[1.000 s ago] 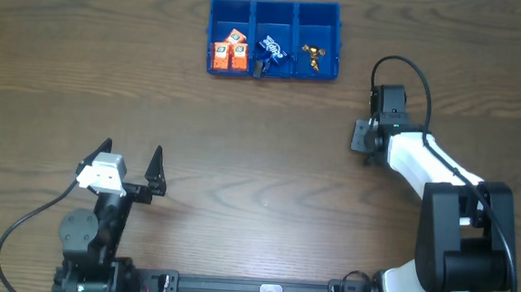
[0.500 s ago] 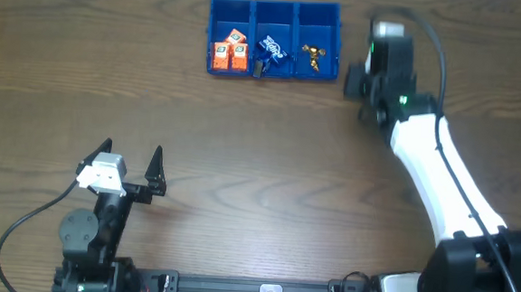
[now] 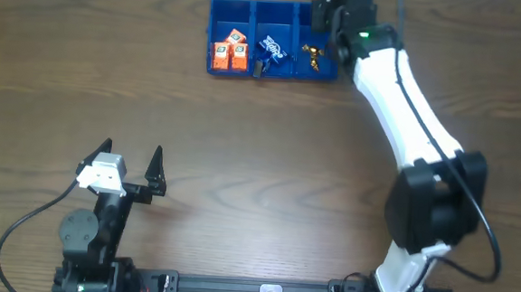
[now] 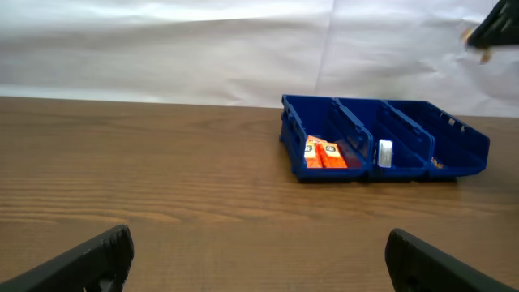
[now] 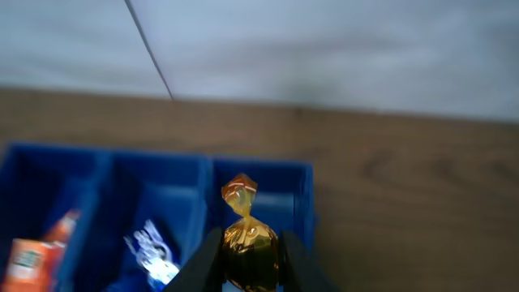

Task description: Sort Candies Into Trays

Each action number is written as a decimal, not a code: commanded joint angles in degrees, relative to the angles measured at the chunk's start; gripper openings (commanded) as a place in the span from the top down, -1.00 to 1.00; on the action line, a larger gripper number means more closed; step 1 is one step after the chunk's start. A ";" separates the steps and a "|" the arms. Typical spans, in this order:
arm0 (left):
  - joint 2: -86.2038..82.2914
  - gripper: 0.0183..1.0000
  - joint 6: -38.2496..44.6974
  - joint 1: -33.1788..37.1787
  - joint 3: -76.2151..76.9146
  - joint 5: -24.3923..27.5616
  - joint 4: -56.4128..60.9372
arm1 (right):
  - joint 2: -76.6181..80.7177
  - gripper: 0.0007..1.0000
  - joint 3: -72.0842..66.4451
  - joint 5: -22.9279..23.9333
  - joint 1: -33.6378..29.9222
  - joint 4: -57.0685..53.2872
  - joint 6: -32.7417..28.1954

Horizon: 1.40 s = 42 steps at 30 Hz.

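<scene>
Right arm has swung from the right-middle of the brown wooden table (image 3: 270, 138) up to the far edge over the last second; it now stretches diagonally, with the right gripper (image 3: 330, 13) at the right end of the blue plastic three-compartment tray (image 3: 209, 34). Left arm hasn't shifted, tray contents unchanged.

Right wrist view: right gripper (image 5: 251, 255) jaws clamped on a gold-foil wrapped candy (image 5: 246, 235), twisted wrapper end pointing up. The candy is held above the tray (image 5: 162, 160), in line with its right compartment; can't tell if it touches anything below.

Tray sits at the far middle of the table, long side across.
- Left compartment: orange wrapped candies (image 3: 230, 54), several, bunched together toward the near wall, also seen in the left wrist view (image 4: 324, 154).
- Middle compartment: blue-and-white wrapped candy (image 3: 271, 47), also seen in the right wrist view (image 5: 150, 243); a small dark piece lies just beside it at the near wall, too small to identify.
- Right compartment: second gold candy (image 3: 311, 57) lying on the floor of the bin.

Left gripper (image 3: 132, 147) is at the near left of the table, well apart from the tray, jaws wide apart, nothing between them. Left wrist view: the left gripper (image 4: 259, 264) faces the tray (image 4: 332, 173) across bare wood.
</scene>
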 commanded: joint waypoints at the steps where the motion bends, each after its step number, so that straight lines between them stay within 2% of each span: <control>1: -0.37 -1.00 0.63 0.35 -1.18 1.25 -1.75 | 3.06 0.68 1.33 1.14 -0.11 0.13 -0.87; 10: -0.37 -1.00 0.63 0.35 -1.20 1.25 -1.75 | 5.53 0.64 1.31 0.50 -0.11 1.31 -0.87; 13: -0.37 -1.00 0.63 0.35 -1.18 1.25 -1.75 | 5.53 0.34 1.31 0.50 -0.09 1.68 -0.87; 15: -0.37 -1.00 0.63 0.35 -1.20 1.25 -1.75 | 5.53 -0.08 1.31 0.50 -0.09 2.23 -0.87; 18: -0.37 -1.00 0.63 0.35 -1.20 1.25 -1.75 | 5.53 -0.37 1.31 0.46 -0.09 2.60 -0.87; 22: -0.37 -1.00 0.63 0.35 -1.20 1.25 -1.75 | 5.25 -0.53 1.31 -1.11 -0.39 2.54 -0.90; 27: -0.37 -1.00 0.63 0.35 -1.18 1.25 -1.77 | 1.09 -0.61 0.98 -1.90 -1.51 -0.07 -1.33; 32: -0.35 -1.00 0.63 0.35 -1.20 1.25 -1.75 | -12.66 -0.73 -6.47 -1.60 -3.67 0.24 -5.64; 35: -0.37 -0.99 0.63 0.35 -1.20 1.25 -1.77 | -23.23 -0.82 -14.60 -0.90 -6.05 2.49 -5.60; 38: -0.37 -1.00 0.63 0.35 -1.20 1.25 -1.75 | -36.61 -1.00 -25.86 -0.83 -9.55 4.31 -5.57; 42: -0.37 -1.00 0.63 0.35 -1.20 1.25 -1.75 | -53.53 -1.00 -39.67 -0.83 -12.68 3.61 -5.57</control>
